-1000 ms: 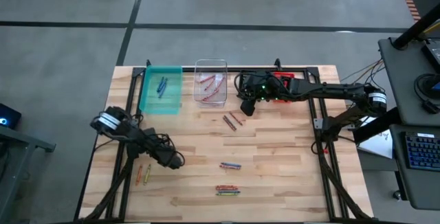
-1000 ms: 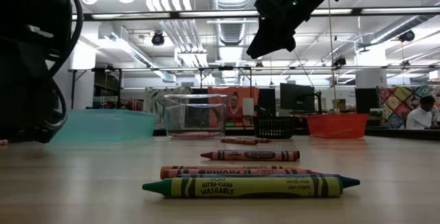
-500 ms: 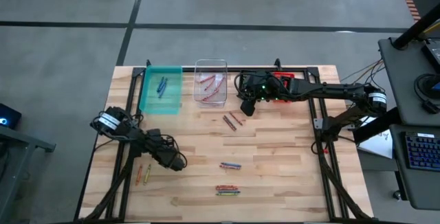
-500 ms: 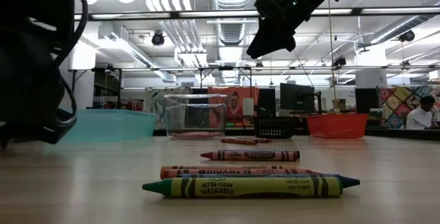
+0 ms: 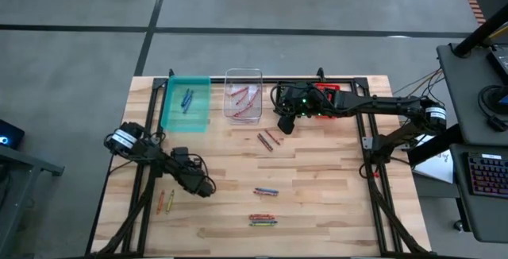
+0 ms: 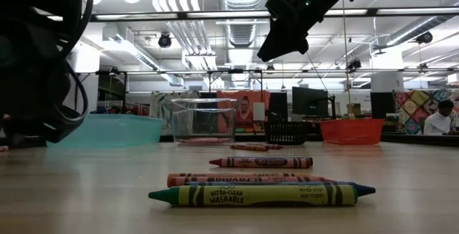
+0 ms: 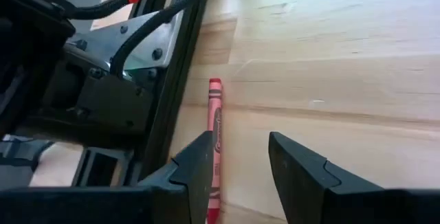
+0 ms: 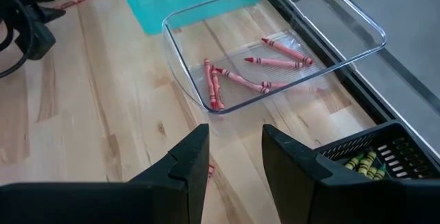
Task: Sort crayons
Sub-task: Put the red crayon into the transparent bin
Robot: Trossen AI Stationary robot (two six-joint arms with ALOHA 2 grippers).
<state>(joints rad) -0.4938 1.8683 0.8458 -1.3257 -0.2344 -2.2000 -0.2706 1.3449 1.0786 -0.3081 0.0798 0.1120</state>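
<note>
Loose crayons lie flat on the wooden table: a pair (image 5: 268, 140) in the middle, two (image 5: 266, 191) nearer, a small heap (image 5: 263, 220) by the near edge, two (image 5: 164, 202) at the left. My left gripper (image 5: 200, 186) hangs open low over the left side. In its wrist view a red crayon (image 7: 214, 131) lies along a black frame rail, beside one finger (image 7: 198, 172), in the gap between the two. My right gripper (image 8: 236, 162) hovers open, high over the table before the clear bin (image 8: 344, 11), which holds red crayons (image 8: 213, 83).
The teal bin (image 5: 188, 102) with blue crayons stands at the far left. The black bin (image 8: 371, 159) with yellowish crayons and the red bin (image 6: 351, 130) stand at the far right, under my right arm. The black frame rail (image 7: 172, 107) runs beside my left gripper.
My left gripper has rolled about the line it points along, staying open; its dark bulk in the low view has shifted a little upward.
</note>
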